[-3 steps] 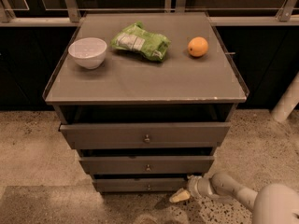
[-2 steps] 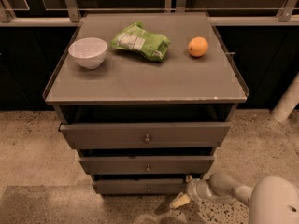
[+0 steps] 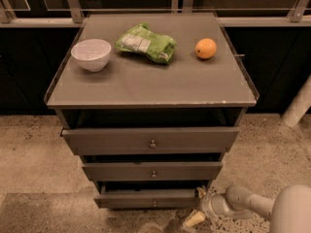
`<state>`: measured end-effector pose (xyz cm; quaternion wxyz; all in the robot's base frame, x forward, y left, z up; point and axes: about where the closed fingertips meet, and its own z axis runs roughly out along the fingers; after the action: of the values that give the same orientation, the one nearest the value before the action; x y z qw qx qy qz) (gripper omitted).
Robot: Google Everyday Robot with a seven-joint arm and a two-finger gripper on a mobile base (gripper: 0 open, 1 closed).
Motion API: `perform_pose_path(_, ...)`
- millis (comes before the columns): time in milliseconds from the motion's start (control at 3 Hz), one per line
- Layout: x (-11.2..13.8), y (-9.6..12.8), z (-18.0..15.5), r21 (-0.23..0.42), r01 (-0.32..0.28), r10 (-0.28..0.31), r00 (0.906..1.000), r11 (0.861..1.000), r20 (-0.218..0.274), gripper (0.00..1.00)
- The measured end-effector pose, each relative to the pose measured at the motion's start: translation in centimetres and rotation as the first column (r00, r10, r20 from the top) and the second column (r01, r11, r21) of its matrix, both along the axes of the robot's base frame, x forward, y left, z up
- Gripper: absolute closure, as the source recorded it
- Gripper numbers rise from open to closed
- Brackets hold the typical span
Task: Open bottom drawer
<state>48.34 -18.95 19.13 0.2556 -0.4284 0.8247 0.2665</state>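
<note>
The grey-brown cabinet [image 3: 150,89] has three drawers, each with a small round knob. The bottom drawer [image 3: 146,198] is the narrowest and lowest front, and it stands pulled out a little with a dark gap above it. My gripper [image 3: 198,206] is at the drawer's right end, low near the floor. It is open, with one cream fingertip [image 3: 200,192] at the top of the drawer front's right corner and the other [image 3: 194,220] below it. The arm [image 3: 248,203] reaches in from the bottom right.
The middle drawer [image 3: 151,171] and the top drawer [image 3: 151,140] also stand slightly out. On the cabinet top sit a white bowl [image 3: 91,54], a green bag [image 3: 146,42] and an orange [image 3: 206,48]. A white pipe [image 3: 297,106] leans at the right. The floor is speckled.
The gripper has stayed at the bottom drawer's right end and kept about the same height. The bottom drawer front looks a little further out. The view has not shifted.
</note>
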Motion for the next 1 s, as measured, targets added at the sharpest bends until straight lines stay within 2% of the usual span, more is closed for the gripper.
perform_pose_path(333, 0.1, 0.0, 0.3, 0.0, 0.0, 0.0, 1.0, 1.0, 0.0, 0.0)
perform_pose_path(667, -3.2, 0.7, 0.6, 0.056, -0.013, 0.016, 0.9982, 0.998, -0.057, 0.0)
perform_pose_path(1000, -3.2, 0.7, 0.6, 0.056, -0.013, 0.016, 0.9982, 0.998, -0.057, 0.0)
